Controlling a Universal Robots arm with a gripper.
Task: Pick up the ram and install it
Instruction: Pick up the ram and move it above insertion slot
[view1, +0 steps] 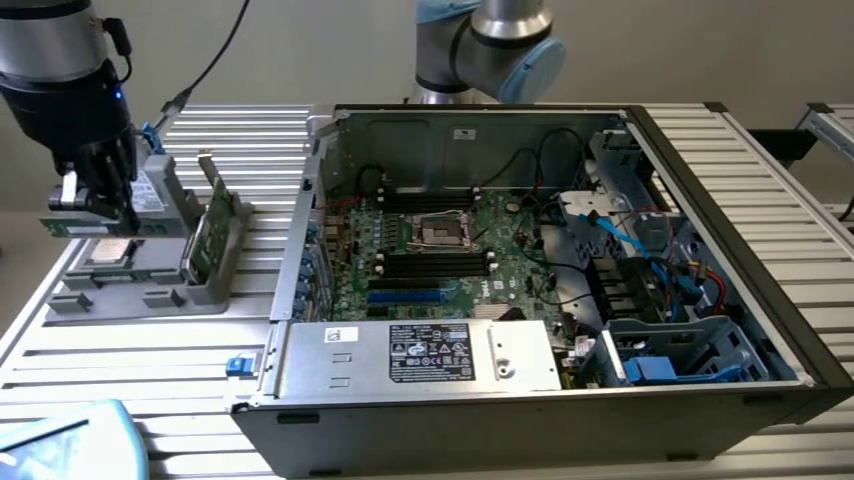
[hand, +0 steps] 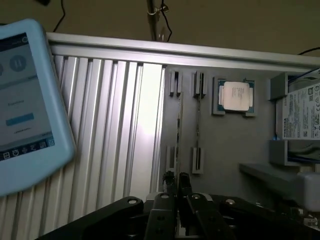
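The ram (view1: 158, 228), a long narrow green stick, hangs level above the grey holder (view1: 127, 297) at the exterior view's left. My gripper (view1: 104, 212) is shut on the stick near its middle, and both ends jut out past the fingers. In the wrist view my gripper (hand: 176, 184) points down at the holder's narrow slots (hand: 197, 125), its fingers pressed together. The open computer case (view1: 534, 390) lies to the exterior view's right. On its motherboard (view1: 501, 255), long black memory slots (view1: 430, 264) flank the processor socket (view1: 438, 230).
A broader green card (view1: 207, 238) stands upright in the holder just beside the ram. A processor chip (hand: 236, 96) and a hard drive (hand: 300, 117) also rest in the holder. A light-blue touch-screen pendant (hand: 27, 100) lies on the ribbed table near the front edge.
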